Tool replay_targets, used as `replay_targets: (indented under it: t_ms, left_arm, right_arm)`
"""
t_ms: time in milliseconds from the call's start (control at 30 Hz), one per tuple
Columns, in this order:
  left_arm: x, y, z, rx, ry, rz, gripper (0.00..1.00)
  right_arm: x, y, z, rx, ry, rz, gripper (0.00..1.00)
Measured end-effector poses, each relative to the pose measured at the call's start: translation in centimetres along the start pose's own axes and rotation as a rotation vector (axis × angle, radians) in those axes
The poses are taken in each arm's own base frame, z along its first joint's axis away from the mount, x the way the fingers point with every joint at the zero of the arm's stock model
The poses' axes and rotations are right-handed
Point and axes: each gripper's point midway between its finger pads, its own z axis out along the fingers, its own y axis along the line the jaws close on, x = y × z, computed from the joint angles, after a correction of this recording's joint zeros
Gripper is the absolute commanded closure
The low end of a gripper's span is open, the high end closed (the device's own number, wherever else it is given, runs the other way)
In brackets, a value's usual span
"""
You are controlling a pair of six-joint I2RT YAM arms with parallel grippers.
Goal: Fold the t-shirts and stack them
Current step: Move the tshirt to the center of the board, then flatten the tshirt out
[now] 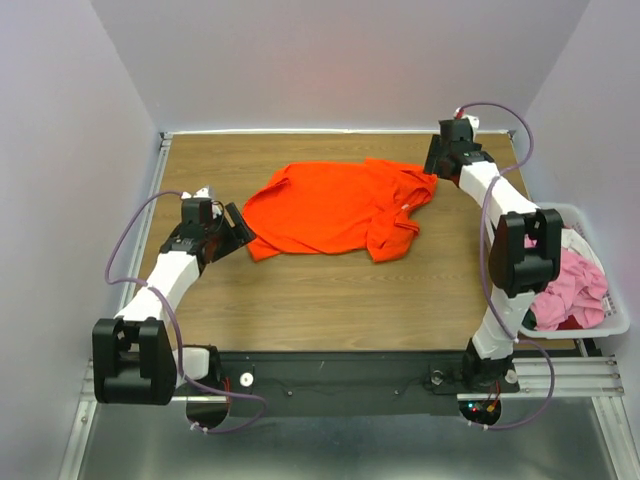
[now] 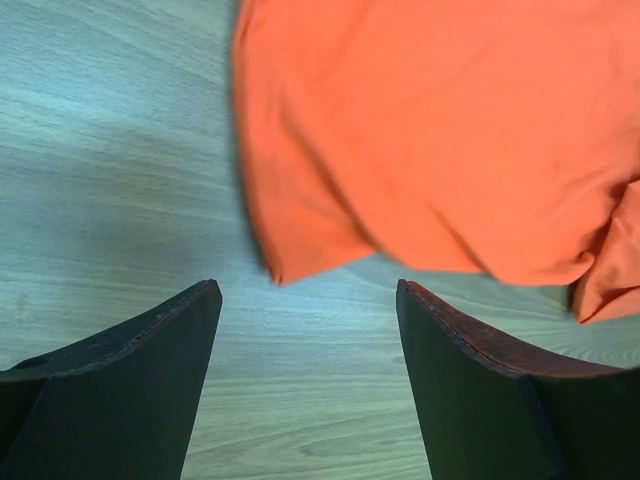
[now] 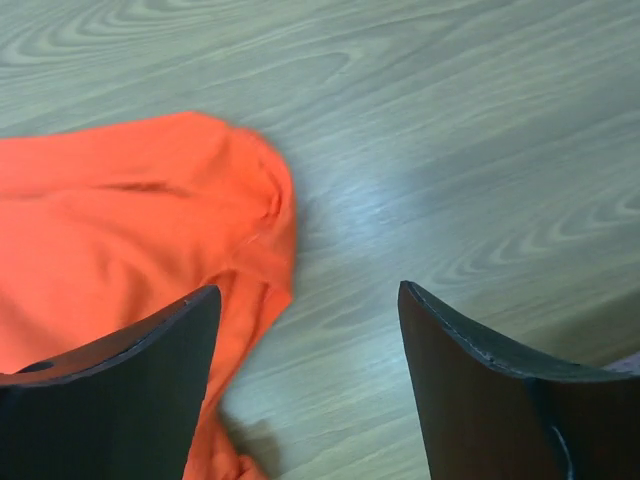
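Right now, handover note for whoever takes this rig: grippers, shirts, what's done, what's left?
Left gripper: open, empty, at the orange t-shirt's left edge.
Right gripper: open, empty, at its right end.
The orange t-shirt lies rumpled and unfolded on the table. A pink t-shirt sits in the white bin, far right.
Done: nothing folded or stacked.
Left: flatten, fold, stack.

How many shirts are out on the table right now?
1: the orange shirt lies rumpled at the middle of the table. Pink clothes fill the bin off its right edge, and more may be hidden there.
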Motion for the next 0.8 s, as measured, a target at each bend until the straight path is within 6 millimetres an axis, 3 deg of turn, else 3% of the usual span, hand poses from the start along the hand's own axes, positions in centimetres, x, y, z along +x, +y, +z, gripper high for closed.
replay_targets:
  t_ms: [67, 167, 400, 467, 533, 667, 800]
  left_arm:
    - [0.1, 0.1, 0.2, -0.005, 0.008, 0.003, 0.17]
    - [0.0, 0.1, 0.6, -0.012, 0.016, 0.002, 0.19]
    - [0.0, -0.3, 2.9, -0.061, 0.053, 0.030, 0.31]
    - [0.1, -0.4, 3.5, -0.074, 0.062, 0.039, 0.33]
    - [0.3, -0.3, 4.3, -0.093, 0.075, 0.049, 0.33]
    - [1.3, -0.1, 5.3, -0.118, 0.104, 0.060, 0.34]
    - [2.5, -0.5, 5.9, -0.124, 0.131, 0.076, 0.36]
  right_arm:
    - [-0.2, -0.2, -0.2, -0.007, 0.001, 0.007, 0.21]
    - [0.8, 1.9, -2.2, -0.106, 0.012, -0.018, 0.21]
    - [7.5, 8.3, -12.6, -0.396, 0.046, -0.173, 0.30]
    - [9.4, 8.7, -14.3, -0.440, 0.067, -0.198, 0.33]
    - [11.3, 8.1, -14.7, -0.450, 0.100, -0.206, 0.39]
    - [15.0, 6.9, -14.5, -0.441, 0.191, -0.224, 0.39]
    - [17.8, 7.3, -15.2, -0.454, 0.244, -0.269, 0.39]
